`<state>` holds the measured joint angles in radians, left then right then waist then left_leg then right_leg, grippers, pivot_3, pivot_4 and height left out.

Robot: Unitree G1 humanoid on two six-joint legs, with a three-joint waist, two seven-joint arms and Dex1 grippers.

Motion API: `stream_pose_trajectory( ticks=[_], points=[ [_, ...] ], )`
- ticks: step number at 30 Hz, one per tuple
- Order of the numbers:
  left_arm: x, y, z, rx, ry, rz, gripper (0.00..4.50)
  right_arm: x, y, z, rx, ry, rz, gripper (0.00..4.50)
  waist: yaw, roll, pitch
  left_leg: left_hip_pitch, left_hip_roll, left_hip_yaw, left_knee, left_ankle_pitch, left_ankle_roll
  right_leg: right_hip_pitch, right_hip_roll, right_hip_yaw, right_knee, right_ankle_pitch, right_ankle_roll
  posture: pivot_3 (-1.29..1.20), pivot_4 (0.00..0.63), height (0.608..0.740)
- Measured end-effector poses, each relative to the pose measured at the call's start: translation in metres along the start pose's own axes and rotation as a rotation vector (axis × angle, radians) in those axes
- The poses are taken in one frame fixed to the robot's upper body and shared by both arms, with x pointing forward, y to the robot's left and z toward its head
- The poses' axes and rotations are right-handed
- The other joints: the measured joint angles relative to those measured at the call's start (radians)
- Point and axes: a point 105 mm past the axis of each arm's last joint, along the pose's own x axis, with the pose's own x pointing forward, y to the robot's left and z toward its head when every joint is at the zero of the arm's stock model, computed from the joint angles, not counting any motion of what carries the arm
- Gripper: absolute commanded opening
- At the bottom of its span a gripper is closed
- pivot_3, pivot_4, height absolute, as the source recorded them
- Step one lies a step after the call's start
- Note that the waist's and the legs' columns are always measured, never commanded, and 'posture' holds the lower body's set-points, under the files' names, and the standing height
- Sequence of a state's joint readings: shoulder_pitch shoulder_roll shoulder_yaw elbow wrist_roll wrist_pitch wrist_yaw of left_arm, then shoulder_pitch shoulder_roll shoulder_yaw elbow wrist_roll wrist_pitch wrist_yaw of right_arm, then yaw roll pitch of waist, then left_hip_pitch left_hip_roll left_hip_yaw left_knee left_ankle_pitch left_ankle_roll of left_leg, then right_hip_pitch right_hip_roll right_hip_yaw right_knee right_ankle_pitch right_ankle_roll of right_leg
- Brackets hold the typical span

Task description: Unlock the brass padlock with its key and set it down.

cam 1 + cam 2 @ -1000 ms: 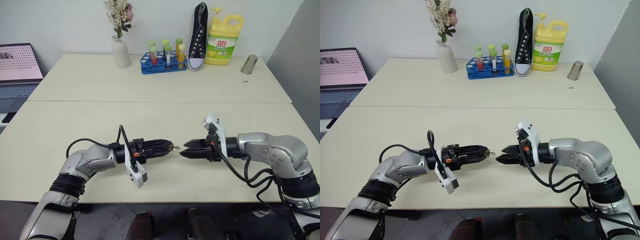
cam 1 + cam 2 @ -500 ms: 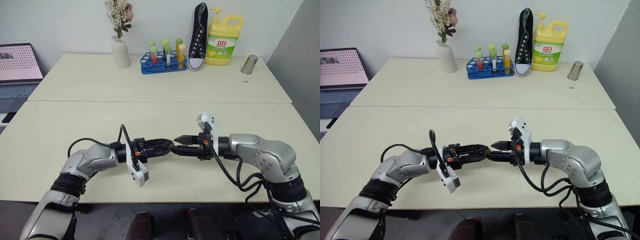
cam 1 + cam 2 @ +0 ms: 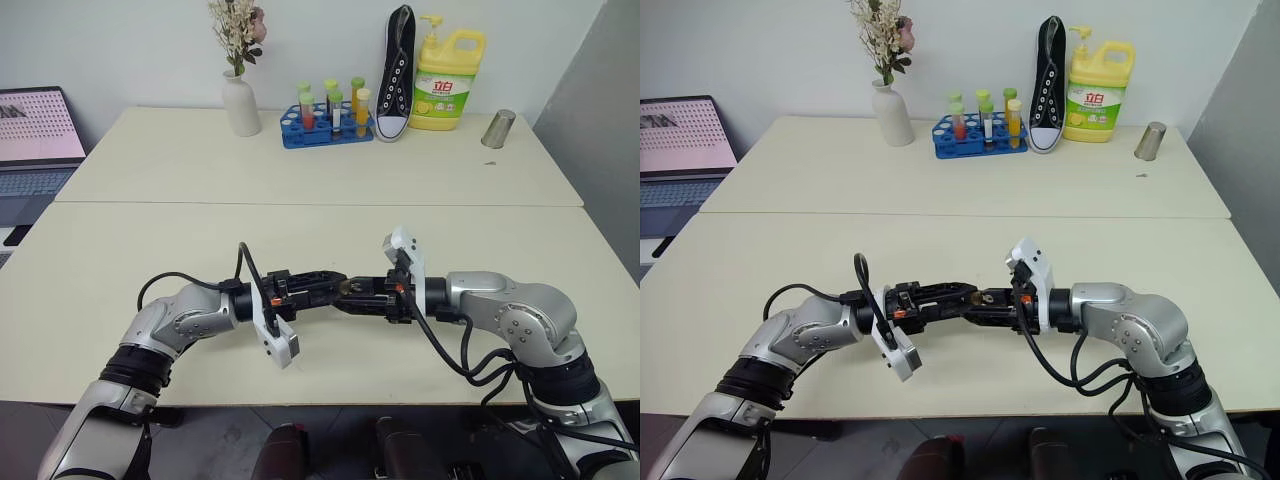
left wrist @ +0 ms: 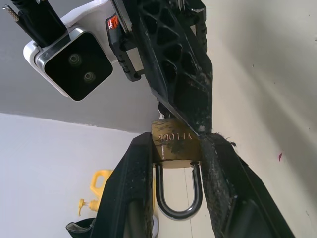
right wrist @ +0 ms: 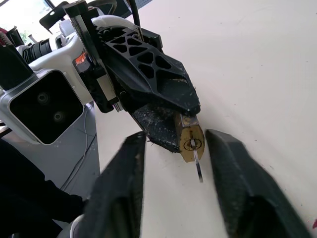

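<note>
My left gripper (image 3: 337, 285) is shut on the brass padlock (image 4: 176, 145), pinching its gold body from both sides a little above the table (image 3: 320, 235). The silvery shackle (image 4: 176, 204) lies back between the left fingers (image 4: 130, 188). The key (image 5: 198, 169), thin and silvery, sticks out of the keyhole on the padlock's end face. My right gripper (image 3: 360, 296) faces the left one tip to tip. Its fingers (image 5: 121, 193) stand apart on either side of the key and the padlock's end, without touching them.
Along the far edge of the table stand a white vase with flowers (image 3: 240, 100), a blue rack of tubes (image 3: 325, 122), a black shoe (image 3: 397, 70), a yellow detergent bottle (image 3: 447, 80) and a metal cup (image 3: 498, 128). A laptop (image 3: 35, 130) sits at far left.
My right gripper has moved left across the gap to the left gripper, and its fingers now flank the key. The left gripper has kept still with the padlock.
</note>
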<state>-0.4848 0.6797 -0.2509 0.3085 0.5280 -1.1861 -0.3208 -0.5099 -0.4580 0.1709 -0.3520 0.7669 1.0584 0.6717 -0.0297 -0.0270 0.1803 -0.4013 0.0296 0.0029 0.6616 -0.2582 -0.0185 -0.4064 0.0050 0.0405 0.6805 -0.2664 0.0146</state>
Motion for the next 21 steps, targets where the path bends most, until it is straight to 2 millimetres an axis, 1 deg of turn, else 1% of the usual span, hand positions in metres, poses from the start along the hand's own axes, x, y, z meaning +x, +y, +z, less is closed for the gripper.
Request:
stream_pose_trajectory(
  ticks=[2, 3, 15, 17, 18, 21],
  points=[
    [-0.0002, -0.0002, 0.0001, 0.0, 0.0, -0.004, 0.96, -0.0015, -0.0022, 0.0013, 0.003, -0.008, -0.01, 0.22, 0.0, 0.0, 0.0, 0.0, 0.0, 0.0, 0.0, 0.0, 0.0, 0.0, 0.0, 0.0, 0.0, 0.0, 0.0, 0.0, 0.15, 0.74],
    [-0.0002, -0.0001, 0.0001, 0.0, -0.001, -0.004, 0.96, -0.0017, -0.0021, 0.0015, 0.004, -0.008, -0.009, 0.13, 0.0, 0.0, 0.0, 0.0, 0.0, 0.0, 0.0, 0.0, 0.0, 0.0, 0.0, 0.0, 0.0, 0.0, 0.0, 0.0, 0.15, 0.74],
    [-0.0004, 0.0007, 0.0004, -0.005, -0.003, -0.003, 0.96, -0.0022, -0.002, 0.0023, 0.012, -0.014, -0.006, 0.13, 0.0, 0.0, 0.0, 0.0, 0.0, 0.0, 0.0, 0.0, 0.0, 0.0, 0.0, 0.0, 0.0, 0.0, 0.0, 0.0, 0.15, 0.74],
    [-0.0004, 0.0007, 0.0004, -0.005, -0.003, -0.003, 0.96, -0.0021, -0.002, 0.0023, 0.012, -0.015, -0.006, 0.84, 0.0, 0.0, 0.0, 0.0, 0.0, 0.0, 0.0, 0.0, 0.0, 0.0, 0.0, 0.0, 0.0, 0.0, 0.0, 0.0, 0.15, 0.74],
    [-0.0002, 0.0006, 0.0003, -0.005, -0.003, -0.003, 0.96, -0.0016, -0.0017, 0.0031, 0.011, -0.021, -0.005, 1.13, 0.0, 0.0, 0.0, 0.0, 0.0, 0.0, 0.0, 0.0, 0.0, 0.0, 0.0, 0.0, 0.0, 0.0, 0.0, 0.0, 0.15, 0.74],
    [0.0004, 0.0, 0.0009, -0.007, -0.006, -0.004, 0.96, -0.0008, -0.0011, 0.0045, 0.007, -0.032, -0.002, 1.13, 0.0, 0.0, 0.0, 0.0, 0.0, 0.0, 0.0, 0.0, 0.0, 0.0, 0.0, 0.0, 0.0, 0.0, 0.0, 0.0, 0.15, 0.74]
  ],
)
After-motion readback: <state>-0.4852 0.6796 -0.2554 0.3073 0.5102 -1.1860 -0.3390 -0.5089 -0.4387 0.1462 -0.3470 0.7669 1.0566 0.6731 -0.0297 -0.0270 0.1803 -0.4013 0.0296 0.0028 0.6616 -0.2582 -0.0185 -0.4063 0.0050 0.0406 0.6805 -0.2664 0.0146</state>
